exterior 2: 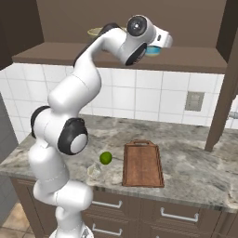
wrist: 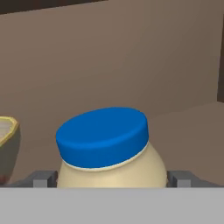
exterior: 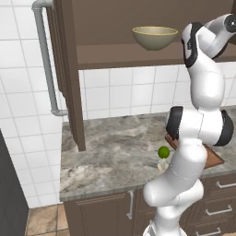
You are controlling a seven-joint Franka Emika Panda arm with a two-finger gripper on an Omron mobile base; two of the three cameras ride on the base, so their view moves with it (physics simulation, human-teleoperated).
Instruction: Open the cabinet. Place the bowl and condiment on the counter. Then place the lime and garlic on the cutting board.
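Note:
The cabinet (exterior: 69,73) stands open. On its shelf sits the olive-beige bowl (exterior: 155,37), and to its right the condiment jar (wrist: 107,148) with the blue lid. My gripper (wrist: 112,178) reaches into the cabinet at shelf height, open, with one finger (wrist: 43,178) on each side of the jar's cream body. From the right base view the gripper (exterior 2: 160,44) half hides the jar (exterior 2: 153,50). Down on the counter (exterior 2: 195,162) lie the lime (exterior 2: 106,158) and the pale garlic (exterior 2: 94,172), just left of the cutting board (exterior 2: 142,163).
The open left door with its long grey bar handle (exterior: 46,60) juts out over the counter's left end. The right door (exterior 2: 228,83) hangs open at the far right. Drawers with short handles (exterior 2: 179,216) run below the counter edge. A wall outlet (exterior 2: 194,101) sits on the tiles.

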